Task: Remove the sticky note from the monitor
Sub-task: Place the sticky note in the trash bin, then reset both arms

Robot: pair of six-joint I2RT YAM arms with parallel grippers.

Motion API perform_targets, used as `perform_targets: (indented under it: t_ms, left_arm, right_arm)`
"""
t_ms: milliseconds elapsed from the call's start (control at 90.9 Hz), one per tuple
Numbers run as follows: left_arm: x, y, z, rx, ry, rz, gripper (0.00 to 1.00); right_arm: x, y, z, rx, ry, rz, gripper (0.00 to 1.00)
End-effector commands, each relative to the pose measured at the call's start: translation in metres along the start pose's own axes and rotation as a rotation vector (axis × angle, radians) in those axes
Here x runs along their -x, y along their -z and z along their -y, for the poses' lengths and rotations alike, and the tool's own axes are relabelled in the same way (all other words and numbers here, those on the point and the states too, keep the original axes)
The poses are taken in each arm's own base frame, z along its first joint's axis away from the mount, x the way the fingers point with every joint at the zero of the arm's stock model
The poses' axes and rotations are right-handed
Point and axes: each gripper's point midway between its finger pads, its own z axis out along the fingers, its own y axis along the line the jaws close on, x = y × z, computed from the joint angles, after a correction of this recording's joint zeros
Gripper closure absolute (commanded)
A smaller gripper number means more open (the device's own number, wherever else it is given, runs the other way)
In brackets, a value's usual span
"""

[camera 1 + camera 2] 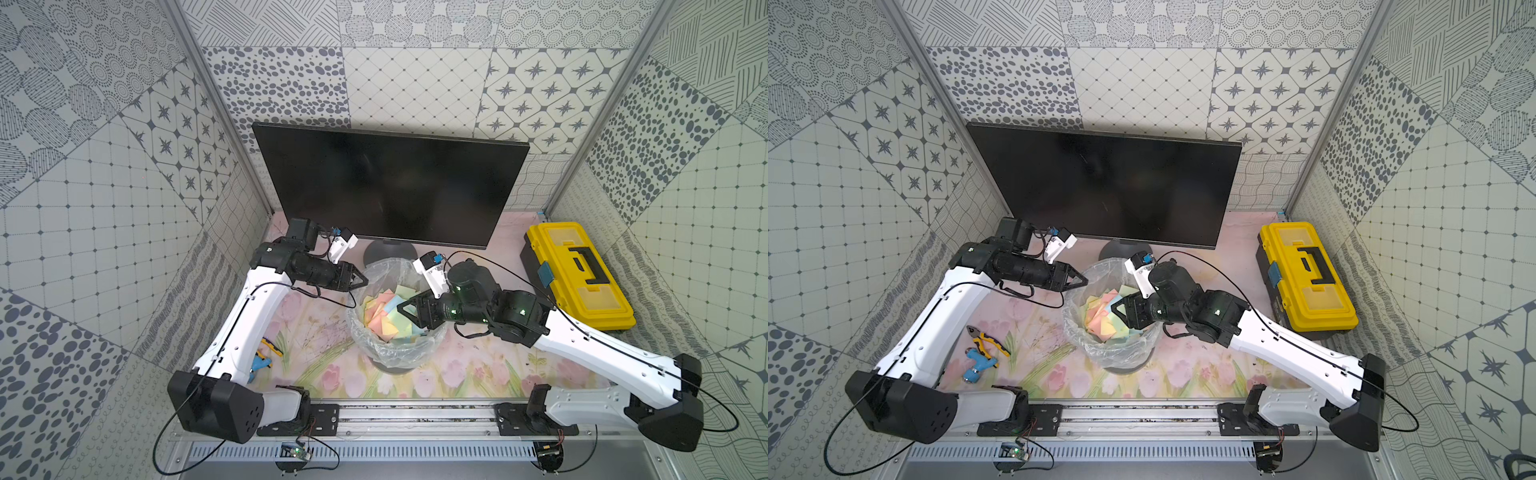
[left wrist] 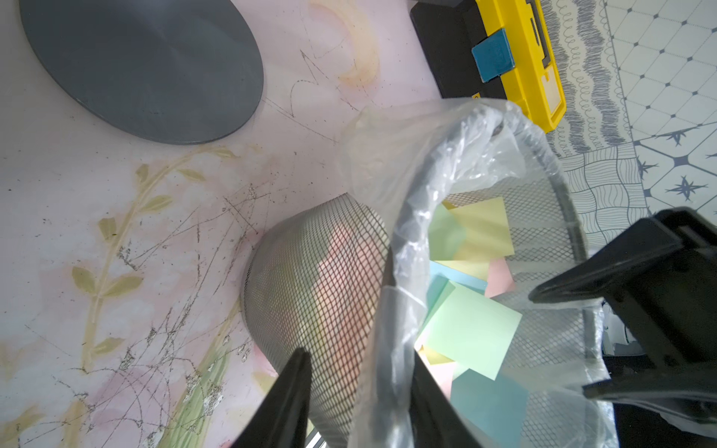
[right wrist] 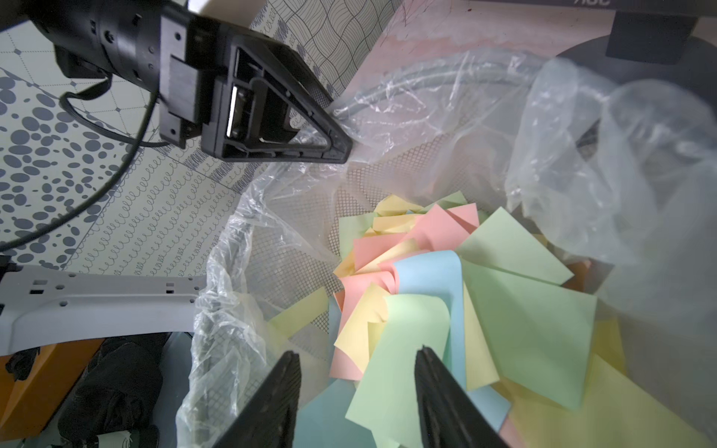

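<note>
Upside-down, partly cropped logo reading "AOC" sat on bottom bezel of large flat black widescreen monitor in right wrist view, same logo too small to read in both top views, tiny mark on black-and-yellow plastic toolbox illegible

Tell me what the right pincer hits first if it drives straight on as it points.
The right pincer points down into the lined bin, so it would probably meet the pile of sticky notes first, likely the curled green one.
</note>
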Motion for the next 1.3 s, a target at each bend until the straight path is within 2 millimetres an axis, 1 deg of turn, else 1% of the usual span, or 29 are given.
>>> perform_targets:
  t_ms: [0,55,121,187,242,275,341,418,440,462,495,550,583,605,638,781,880,946,1023,1156,1233,1288]
  left_arm:
    - [-0.001,0.005,0.007,-0.018,-0.010,0.002,0.59]
    - [-0.001,0.005,0.007,-0.018,-0.013,0.003,0.58]
    - [0.000,0.005,0.007,-0.016,-0.013,0.005,0.58]
    - [0.000,0.005,0.007,-0.014,-0.014,0.006,0.57]
    - [0.001,0.006,0.006,-0.011,-0.018,0.008,0.54]
    - [0.001,0.006,0.006,-0.008,-0.020,0.011,0.51]
    - [0.001,0.008,0.009,-0.013,-0.030,0.013,0.45]
    - [0.001,0.012,0.016,-0.038,-0.051,0.021,0.32]
    - [0.001,0.013,0.018,-0.044,-0.057,0.024,0.25]
    - [0.001,0.014,0.020,-0.048,-0.063,0.027,0.20]
    - [0.001,0.016,0.023,-0.053,-0.075,0.034,0.16]
    - [0.002,0.020,0.028,-0.063,-0.097,0.045,0.14]
    - [0.002,0.022,0.031,-0.068,-0.114,0.058,0.10]
    - [0.002,0.024,0.033,-0.071,-0.126,0.068,0.05]
    - [0.003,0.028,0.037,-0.075,-0.148,0.086,0.02]
    - [0.002,0.041,0.052,-0.088,-0.227,0.125,0.02]
    - [0.005,0.051,0.056,-0.062,-0.261,0.145,0.02]
    - [0.009,0.061,0.055,-0.020,-0.283,0.177,0.02]
    - [0.016,0.074,0.047,0.061,-0.313,0.224,0.03]
    - [0.029,0.105,0.026,0.231,-0.326,0.332,0.03]
    - [0.030,0.129,0.016,0.336,-0.311,0.404,0.03]
    - [0.028,0.140,0.011,0.399,-0.304,0.429,0.02]
  right_arm:
    - [0.021,0.025,-0.008,0.004,0.033,0.090,0.46]
    - [0.027,0.034,-0.010,0.003,0.037,0.122,0.45]
    - [0.039,0.047,-0.013,0.011,0.048,0.191,0.43]
    - [0.054,0.067,-0.020,0.035,0.057,0.285,0.39]
    - [0.065,0.081,-0.023,0.051,0.060,0.357,0.34]
    - [0.072,0.090,-0.026,0.064,0.062,0.406,0.33]
    - [0.080,0.101,-0.024,0.054,0.058,0.470,0.31]
    - [0.087,0.112,-0.018,0.021,0.052,0.531,0.30]
    - [0.087,0.111,-0.015,0.010,0.053,0.539,0.30]
    - [0.088,0.113,-0.013,0.000,0.053,0.551,0.29]
    - [0.088,0.114,-0.009,-0.014,0.049,0.564,0.28]
    - [0.088,0.114,-0.005,-0.032,0.047,0.574,0.28]
    - [0.089,0.115,-0.003,-0.038,0.046,0.578,0.28]
    - [0.088,0.114,-0.002,-0.041,0.046,0.577,0.28]
    - [0.089,0.114,-0.001,-0.044,0.047,0.577,0.28]
    - [0.089,0.117,0.002,-0.052,0.047,0.586,0.27]
    - [0.089,0.122,0.009,-0.081,0.033,0.607,0.27]
    - [0.089,0.126,0.017,-0.115,0.009,0.628,0.21]
    - [0.090,0.133,0.024,-0.147,-0.009,0.655,0.20]
    - [0.085,0.149,0.041,-0.216,-0.037,0.700,0.19]
    - [0.082,0.160,0.052,-0.264,-0.049,0.736,0.19]
    - [0.079,0.167,0.059,-0.298,-0.050,0.758,0.19]
